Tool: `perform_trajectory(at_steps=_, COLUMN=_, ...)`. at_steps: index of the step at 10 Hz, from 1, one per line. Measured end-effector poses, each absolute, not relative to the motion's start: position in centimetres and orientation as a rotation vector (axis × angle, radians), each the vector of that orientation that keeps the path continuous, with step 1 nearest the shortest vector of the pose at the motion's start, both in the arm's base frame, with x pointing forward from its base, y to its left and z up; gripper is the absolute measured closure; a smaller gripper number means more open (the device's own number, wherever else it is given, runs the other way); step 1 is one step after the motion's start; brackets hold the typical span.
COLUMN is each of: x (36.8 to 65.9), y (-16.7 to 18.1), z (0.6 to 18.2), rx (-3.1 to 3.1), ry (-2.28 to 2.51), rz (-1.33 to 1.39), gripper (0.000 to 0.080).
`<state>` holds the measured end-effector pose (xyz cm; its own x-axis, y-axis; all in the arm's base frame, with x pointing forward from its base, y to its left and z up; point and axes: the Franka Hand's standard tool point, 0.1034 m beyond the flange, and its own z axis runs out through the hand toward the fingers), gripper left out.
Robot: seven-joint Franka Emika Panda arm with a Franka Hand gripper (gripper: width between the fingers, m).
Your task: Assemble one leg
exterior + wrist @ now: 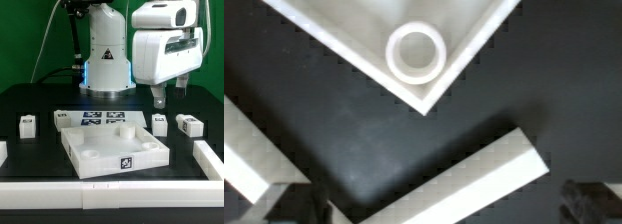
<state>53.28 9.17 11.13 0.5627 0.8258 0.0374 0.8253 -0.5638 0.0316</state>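
Several small white legs lie on the black table: one (160, 123) just to the exterior view's right of the large white panel (100, 158), another (189, 124) further right, one (28, 123) at the left. My gripper (170, 95) hangs open and empty above the gap between the panel and the right-hand rail. In the wrist view a white rail (455, 180) lies slantwise below the gripper (438, 212), between the dark fingertips (288, 205). A corner of the panel (464, 30) with a round hole shows beyond it.
The marker board (95, 119) lies behind the panel. White rails border the table at the front (110, 190) and right (210, 158). The robot base (105, 60) stands at the back. An unidentified white edge (246, 165) shows in the wrist view.
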Motion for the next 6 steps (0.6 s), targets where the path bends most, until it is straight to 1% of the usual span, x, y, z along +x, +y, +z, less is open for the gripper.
perform_trajectory(at_steps=6, x=53.24, y=9.13, z=11.02, rx=2.769, ry=1.462, rz=0.072, gripper=0.0150)
